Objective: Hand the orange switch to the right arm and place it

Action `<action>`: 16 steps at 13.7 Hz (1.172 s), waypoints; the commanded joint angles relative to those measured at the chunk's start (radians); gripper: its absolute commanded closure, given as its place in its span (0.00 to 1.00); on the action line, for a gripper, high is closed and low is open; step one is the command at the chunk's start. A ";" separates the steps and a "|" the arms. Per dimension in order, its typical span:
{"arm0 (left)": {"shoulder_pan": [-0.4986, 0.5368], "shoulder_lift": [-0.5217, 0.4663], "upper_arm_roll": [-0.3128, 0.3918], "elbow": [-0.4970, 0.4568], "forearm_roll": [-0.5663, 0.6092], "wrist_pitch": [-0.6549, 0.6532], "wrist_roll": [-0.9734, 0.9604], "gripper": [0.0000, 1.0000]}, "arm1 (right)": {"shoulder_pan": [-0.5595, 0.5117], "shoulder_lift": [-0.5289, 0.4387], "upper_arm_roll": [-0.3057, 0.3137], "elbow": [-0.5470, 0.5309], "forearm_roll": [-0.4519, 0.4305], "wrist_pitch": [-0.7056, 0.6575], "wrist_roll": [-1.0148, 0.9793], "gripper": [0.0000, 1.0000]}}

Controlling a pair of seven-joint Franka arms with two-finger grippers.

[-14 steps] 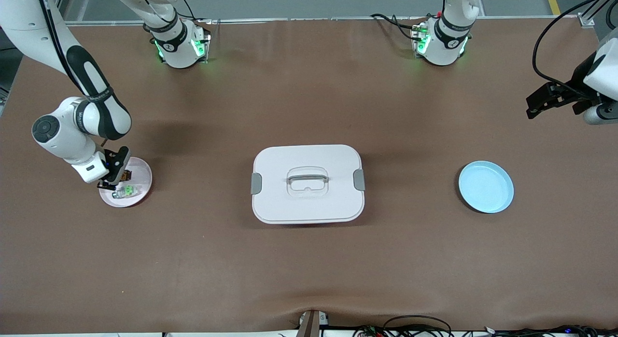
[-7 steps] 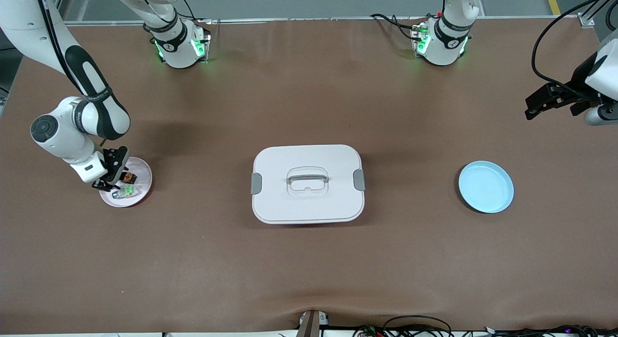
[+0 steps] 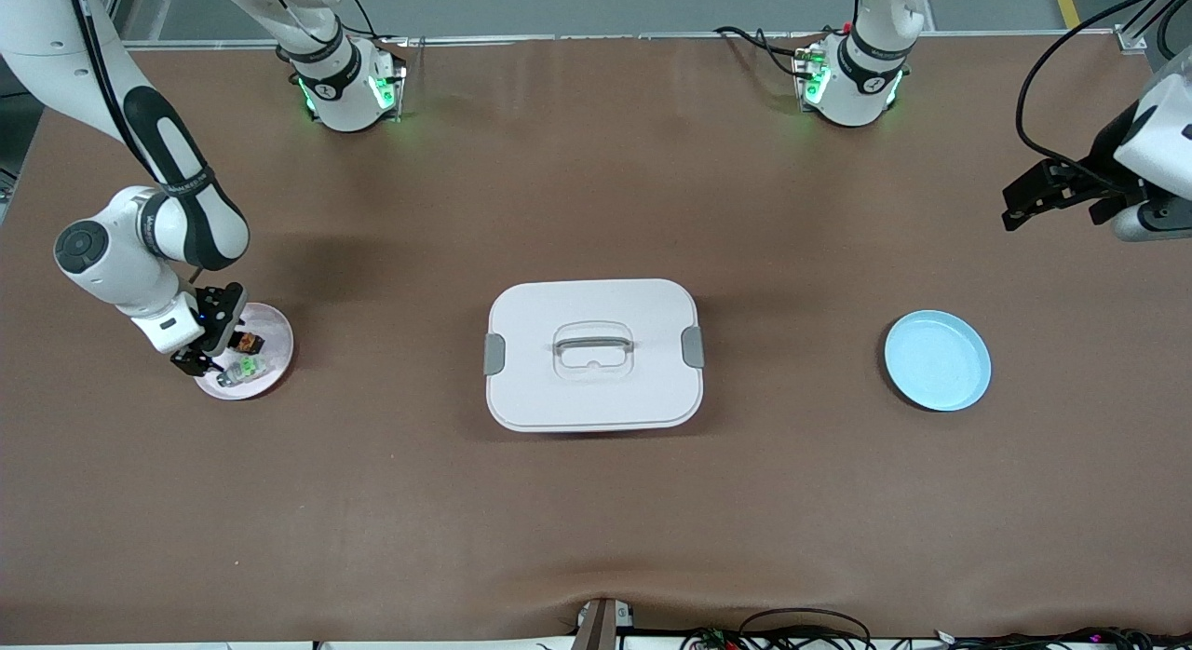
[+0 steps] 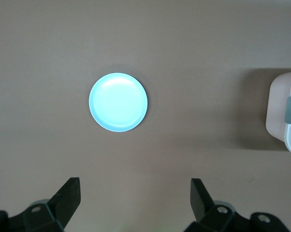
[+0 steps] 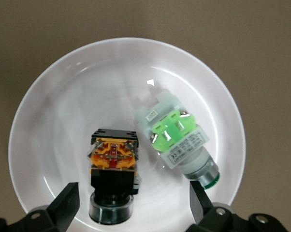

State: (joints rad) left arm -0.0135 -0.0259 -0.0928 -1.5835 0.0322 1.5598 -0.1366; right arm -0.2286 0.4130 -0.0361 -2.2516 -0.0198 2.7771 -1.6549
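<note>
Currently, item: orange switch [image 5: 112, 166], a small black part with an orange centre, lies in the white dish [image 5: 49, 106] at the right arm's end of the desk [image 3: 596, 501], just beside a clear part with a green centre [image 5: 177, 140]; the two are close but apart, as the right wrist view shows. Right tool [image 3: 199, 341]: over the dish's edge, fingers [image 5: 63, 205] spread apart either side of the switch, clamped on nothing. Left tool [image 3: 1029, 196]: up over the left arm's end of the desk, fingers [image 4: 68, 198] wide apart and empty, waiting; its wrist view looks down on the blue plate [image 4: 118, 102], which is bare. White lidded box [image 3: 593, 354]: mid-desk, shut, between dish and plate, untouched. Status, as judged: the switch is on the right arm's side and rests in a dish with nothing gripping it, so the hand-over and the set-down both look done. Remaining, as judged: the right tool is to draw clear of the dish without nudging either part. Note: the switch lies on its side, tilted; it stands well inside the rim.
</note>
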 commanded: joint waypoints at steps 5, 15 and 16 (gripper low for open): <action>0.000 -0.048 -0.016 -0.056 -0.012 0.002 0.054 0.00 | -0.012 -0.164 0.028 0.006 -0.002 -0.140 -0.017 0.00; 0.032 -0.036 -0.015 -0.027 -0.011 -0.006 0.081 0.00 | 0.138 -0.244 0.024 0.513 0.018 -0.951 0.309 0.00; 0.032 -0.029 -0.015 -0.021 -0.011 -0.007 0.081 0.00 | 0.147 -0.263 0.025 0.527 0.017 -0.997 0.366 0.00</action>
State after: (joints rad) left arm 0.0110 -0.0498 -0.1063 -1.6124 0.0322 1.5562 -0.0775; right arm -0.1003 0.1672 -0.0064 -1.7642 0.0005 1.8534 -1.3754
